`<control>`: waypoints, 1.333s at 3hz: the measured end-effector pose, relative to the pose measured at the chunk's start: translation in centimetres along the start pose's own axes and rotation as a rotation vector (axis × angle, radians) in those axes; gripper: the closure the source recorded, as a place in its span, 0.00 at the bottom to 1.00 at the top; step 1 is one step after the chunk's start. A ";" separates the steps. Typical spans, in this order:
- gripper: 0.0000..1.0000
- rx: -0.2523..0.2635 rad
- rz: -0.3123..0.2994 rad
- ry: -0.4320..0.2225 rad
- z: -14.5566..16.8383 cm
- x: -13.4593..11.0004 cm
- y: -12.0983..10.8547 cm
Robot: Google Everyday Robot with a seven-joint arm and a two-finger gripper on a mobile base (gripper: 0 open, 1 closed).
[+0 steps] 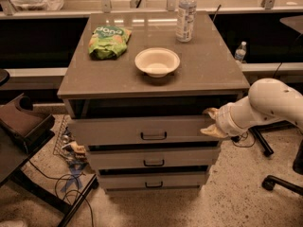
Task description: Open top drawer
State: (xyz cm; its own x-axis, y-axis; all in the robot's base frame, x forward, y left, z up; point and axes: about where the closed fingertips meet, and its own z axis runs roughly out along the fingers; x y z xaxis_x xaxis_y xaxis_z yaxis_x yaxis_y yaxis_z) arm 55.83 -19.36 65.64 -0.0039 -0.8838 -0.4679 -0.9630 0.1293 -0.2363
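The top drawer (pixel 118 129) is the widest grey front of three under the brown tabletop, with a small dark bar handle (pixel 153 136) at its centre. A dark gap shows above its front. My gripper (pixel 209 122) is at the drawer front's right end, on the white arm (pixel 265 105) that comes in from the right. Its two tan fingers are apart, one at the front's top edge and one lower, against its face. It holds nothing. The handle is well to the left of the gripper.
Two narrower drawers (pixel 151 159) sit below. On the tabletop (pixel 208 65) stand a white bowl (pixel 157 61), a green snack bag (pixel 109 41) and a water bottle (pixel 186 14). Cables lie on the floor at left (pixel 71 167). Chair legs (pixel 279 183) stand at right.
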 end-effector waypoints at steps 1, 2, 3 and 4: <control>1.00 0.000 0.000 0.000 0.0 0.0 0.0; 1.00 0.000 0.000 0.000 -0.4 -0.2 -0.1; 1.00 0.000 0.000 0.000 -0.7 -0.4 -0.2; 1.00 0.000 0.000 0.000 -0.7 -0.4 -0.2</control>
State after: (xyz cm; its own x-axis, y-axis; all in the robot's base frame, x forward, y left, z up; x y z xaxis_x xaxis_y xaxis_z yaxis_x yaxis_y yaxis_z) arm 55.82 -19.37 66.51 -0.0040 -0.8839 -0.4677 -0.9630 0.1296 -0.2365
